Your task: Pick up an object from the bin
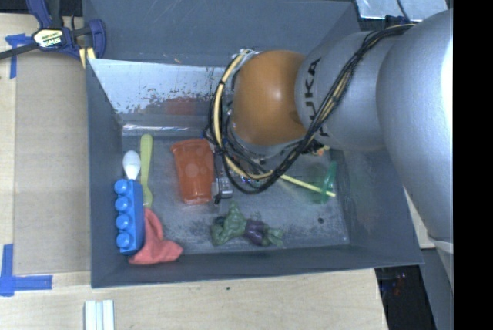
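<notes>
Orange block lies flat on the floor of the grey bin, close to the middle and a bit to the left. It is a chunky block, longer than it is wide. The gripper is low down, just beside the right edge of the block. A big round orange cover and a bunch of black and yellow cables sit on top of it and hide most of it. I cannot tell if the gripper is spread wide or squeezed together, or if it has hold of anything. The block looks like it is resting on the floor.

Just below the gripper lies a small green and purple toy, all lumpy. To the right of the gripper there is a thin yellow straw, and its far end meets a see-through green thing.

On the other side of the block, a little way off, lies a yellow stick. A small white ball sits right beside the stick. Below the ball is a blue piece with round bumps, lying along the left wall. A soft pink cloth is bunched up next to it, in the bottom left corner.

The fat grey arm comes in from the right, over the rim of the bin.
</notes>
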Motion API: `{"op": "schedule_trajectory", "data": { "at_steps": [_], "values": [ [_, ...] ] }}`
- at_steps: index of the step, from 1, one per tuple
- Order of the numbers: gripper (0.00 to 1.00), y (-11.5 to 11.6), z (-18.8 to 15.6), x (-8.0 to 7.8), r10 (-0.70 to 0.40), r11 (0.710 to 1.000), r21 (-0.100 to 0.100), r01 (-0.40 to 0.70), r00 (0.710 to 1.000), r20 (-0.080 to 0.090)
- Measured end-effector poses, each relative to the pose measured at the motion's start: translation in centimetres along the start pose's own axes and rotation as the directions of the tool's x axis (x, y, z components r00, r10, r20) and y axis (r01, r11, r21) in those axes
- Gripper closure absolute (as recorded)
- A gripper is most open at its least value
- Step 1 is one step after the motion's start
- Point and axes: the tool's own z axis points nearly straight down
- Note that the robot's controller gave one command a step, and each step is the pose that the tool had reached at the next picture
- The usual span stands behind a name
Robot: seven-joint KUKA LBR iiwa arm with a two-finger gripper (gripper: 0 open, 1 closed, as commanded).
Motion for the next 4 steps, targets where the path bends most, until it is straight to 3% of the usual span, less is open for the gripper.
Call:
{"op": "schedule_trajectory", "data": {
  "at_steps": [1, 2, 3, 4],
  "values": [
    [0.00, 0.1, -0.1, 0.0, 0.124, 0.992, -0.004, -0.124, 0.992, 0.000],
    [0.00, 0.1, -0.1, 0.0, 0.124, 0.992, -0.005, -0.124, 0.992, 0.000],
    [0.00, 2.3, -1.3, 4.1, 0.097, 0.995, -0.008, -0.097, 0.995, 0.015],
    [0.00, 1.6, -1.8, 4.5, 0.077, 0.997, -0.007, -0.077, 0.997, 0.018]
  ]
}}
